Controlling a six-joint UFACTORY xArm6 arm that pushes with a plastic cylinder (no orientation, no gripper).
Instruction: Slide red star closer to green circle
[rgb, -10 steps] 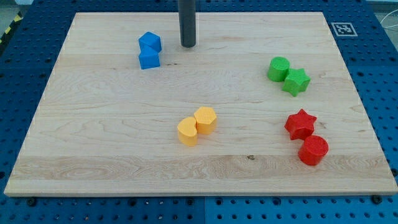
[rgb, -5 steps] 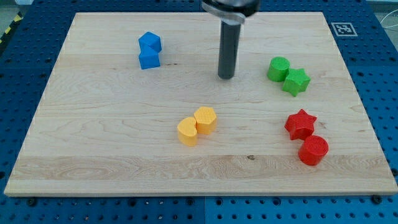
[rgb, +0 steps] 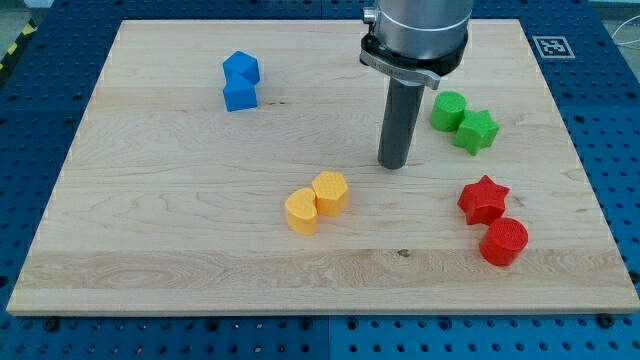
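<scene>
The wooden surface (rgb: 180, 220) carries eight small blocks, and I place them all from the red star (rgb: 483, 199).

The red star lies right of the view's middle. A red cylinder (rgb: 503, 241) sits just below it, to the view's right, and the two seem to touch. The green circle (rgb: 448, 110) is above the star, a little toward the view's left, and a green star (rgb: 476, 131) leans against the circle's lower right side. This green star lies between the red star and the green circle, so it stands partly in the direct way.

To the view's left of the red star, a yellow hexagon block (rgb: 330, 192) and a yellow rounded block (rgb: 301, 212) lie together. Far to the upper left of the star are two blue blocks (rgb: 240, 81), one against the other; their shapes I cannot tell well.

The tool is a plain dark rod, with nothing to open or close, and it holds nothing. Its tip (rgb: 394, 165) rests on bare wood, to the view's upper left of the red star, apart from it, touching no block.
</scene>
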